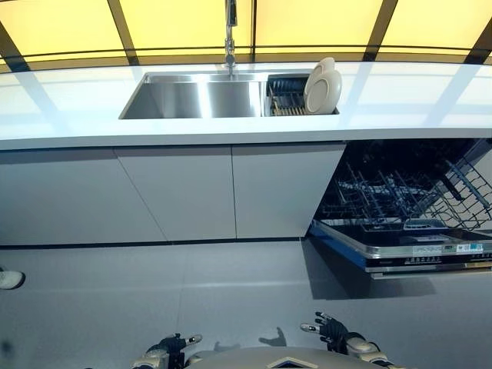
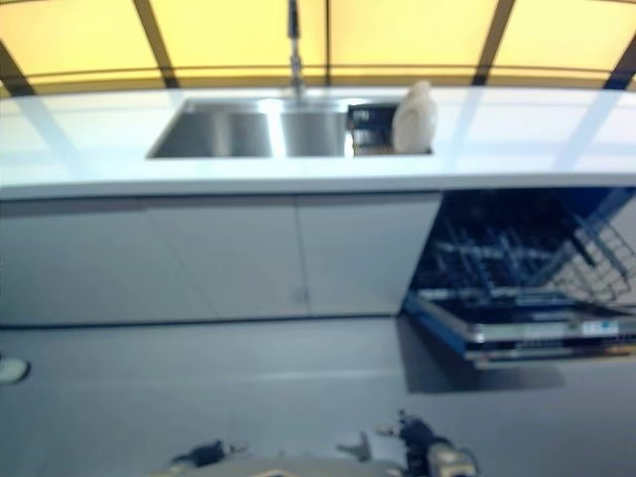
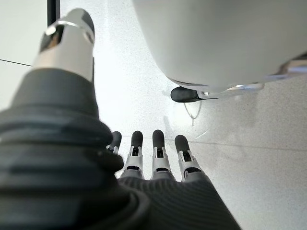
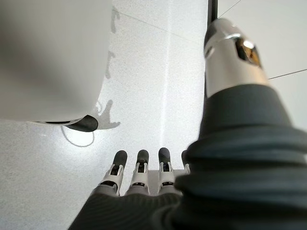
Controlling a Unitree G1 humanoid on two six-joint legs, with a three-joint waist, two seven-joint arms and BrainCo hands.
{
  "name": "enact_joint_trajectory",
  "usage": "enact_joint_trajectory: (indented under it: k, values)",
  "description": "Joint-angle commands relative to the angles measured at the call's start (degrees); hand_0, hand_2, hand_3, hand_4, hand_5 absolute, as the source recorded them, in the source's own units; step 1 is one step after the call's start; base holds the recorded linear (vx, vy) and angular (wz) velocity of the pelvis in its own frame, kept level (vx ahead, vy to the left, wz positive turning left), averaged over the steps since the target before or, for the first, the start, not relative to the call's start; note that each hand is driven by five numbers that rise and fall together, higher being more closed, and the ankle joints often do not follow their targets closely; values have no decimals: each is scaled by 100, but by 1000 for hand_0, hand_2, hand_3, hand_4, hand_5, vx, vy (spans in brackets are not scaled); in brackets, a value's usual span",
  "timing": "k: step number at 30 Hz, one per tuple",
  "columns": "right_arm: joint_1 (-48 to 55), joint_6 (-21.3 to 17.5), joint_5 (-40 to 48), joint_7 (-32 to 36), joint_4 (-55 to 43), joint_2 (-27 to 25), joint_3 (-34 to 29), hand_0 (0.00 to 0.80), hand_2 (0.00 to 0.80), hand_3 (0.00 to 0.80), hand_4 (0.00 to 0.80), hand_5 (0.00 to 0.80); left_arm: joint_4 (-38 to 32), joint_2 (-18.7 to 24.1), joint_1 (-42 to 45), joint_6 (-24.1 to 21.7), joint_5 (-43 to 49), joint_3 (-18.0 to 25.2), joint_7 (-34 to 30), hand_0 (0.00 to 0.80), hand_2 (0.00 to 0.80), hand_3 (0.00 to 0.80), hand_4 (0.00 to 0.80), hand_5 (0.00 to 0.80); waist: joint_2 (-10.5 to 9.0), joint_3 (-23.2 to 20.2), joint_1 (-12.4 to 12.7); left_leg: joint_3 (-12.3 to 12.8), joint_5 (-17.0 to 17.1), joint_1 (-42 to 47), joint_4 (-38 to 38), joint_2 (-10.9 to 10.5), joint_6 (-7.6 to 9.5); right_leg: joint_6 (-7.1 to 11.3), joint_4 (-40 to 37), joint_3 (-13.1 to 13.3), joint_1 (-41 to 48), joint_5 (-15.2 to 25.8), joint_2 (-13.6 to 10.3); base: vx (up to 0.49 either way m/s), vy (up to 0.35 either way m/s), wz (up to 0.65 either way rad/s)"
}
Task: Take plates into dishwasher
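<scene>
Left eye view: white counter [image 1: 69,108], grey floor [image 1: 154,292]; both hands' fingers [image 3: 158,143] straight, empty.

My left hand [image 1: 171,350] and my right hand [image 1: 332,330] hang low at the bottom of the frame, fingers straight, holding nothing.

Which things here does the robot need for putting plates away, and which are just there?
For the job: plates standing in the sink rack; open dishwasher; left hand and right hand, both empty.

Just there: sink, tap, cupboards.
</scene>
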Motion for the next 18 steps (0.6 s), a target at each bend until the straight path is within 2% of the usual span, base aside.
enact_joint_trajectory:
  k: [1,7,14,18]
  values:
    - [-317,62,47,117,180,181,235,0,0,0,0,0,241,-263,-347,-46,-247,-152,-111,0,0,0,0,0,-201,158,-3,-66,-91,-32,7,-328,354,267,78,70,-107,192,-176,0,0,0]
    - [-311,11,96,503,142,169,259,0,0,0,0,0,235,-258,-273,24,-512,-20,-299,0,0,0,0,0,-236,204,-7,-24,-104,-10,7,-301,341,275,83,94,-108,194,-171,0,0,0]
    - [-297,-478,537,1219,-137,124,331,0,0,0,0,0,206,-198,-229,62,-364,-36,-321,0,0,0,0,0,-344,215,25,-17,-119,-12,7,-279,328,289,63,95,-108,216,-143,0,0,0]
    - [-371,-644,568,1291,-352,106,399,0,0,0,0,0,210,-165,-304,117,-152,-78,-278,0,0,0,0,0,-401,233,38,-2,-120,-23,7,-268,330,296,74,112,-136,228,-136,-7,-16,0]
